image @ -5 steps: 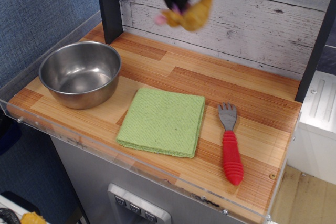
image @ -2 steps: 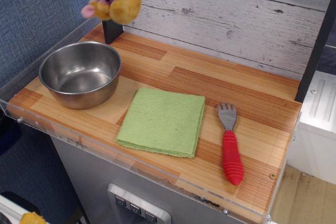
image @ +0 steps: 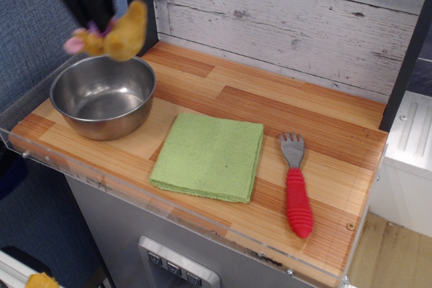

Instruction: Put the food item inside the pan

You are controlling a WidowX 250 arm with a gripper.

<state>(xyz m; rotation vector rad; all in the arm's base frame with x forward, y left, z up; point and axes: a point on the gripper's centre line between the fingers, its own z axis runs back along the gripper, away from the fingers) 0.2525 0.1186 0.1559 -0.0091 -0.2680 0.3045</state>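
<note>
Food item [image: 116, 34] is dangling in the upper left of the frame, clamped in the black gripper [image: 96, 21]. It's hanging right above the pan's [image: 102, 96] far rim, not touching.

One view — high front, angled down

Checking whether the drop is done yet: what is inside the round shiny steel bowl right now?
Nothing: the bare bottom of the round shiny steel bowl shows, though its near inner wall is hidden. The mustard-yellow lumpy toy food hangs above its rim, held by the black pincer.
</note>
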